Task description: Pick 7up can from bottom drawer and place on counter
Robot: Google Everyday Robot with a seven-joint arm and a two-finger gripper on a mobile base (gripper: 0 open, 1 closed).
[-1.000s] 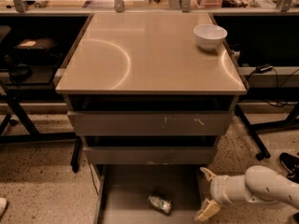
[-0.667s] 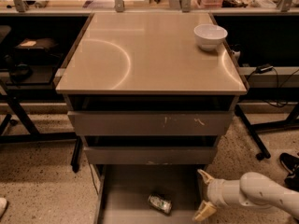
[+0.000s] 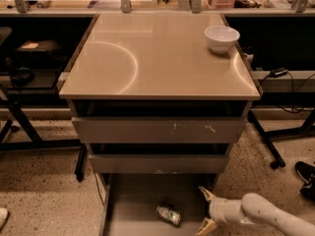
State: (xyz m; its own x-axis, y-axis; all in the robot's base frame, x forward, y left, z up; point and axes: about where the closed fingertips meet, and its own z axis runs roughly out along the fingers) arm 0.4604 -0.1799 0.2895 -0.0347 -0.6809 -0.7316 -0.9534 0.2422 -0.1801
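The 7up can lies on its side on the floor of the bottom drawer, which is pulled out below the cabinet. My gripper comes in from the lower right on a white arm, just to the right of the can and apart from it. Its two pale fingers are spread, one up and one down, with nothing between them. The counter is the glossy beige top above.
A white bowl stands at the counter's back right corner. Two grey drawer fronts sit closed above the open drawer. Dark table legs stand left and right. Cables and a dark shoe lie on the speckled floor at right.
My gripper has moved left along the open drawer, closer to the can. The can has not moved.
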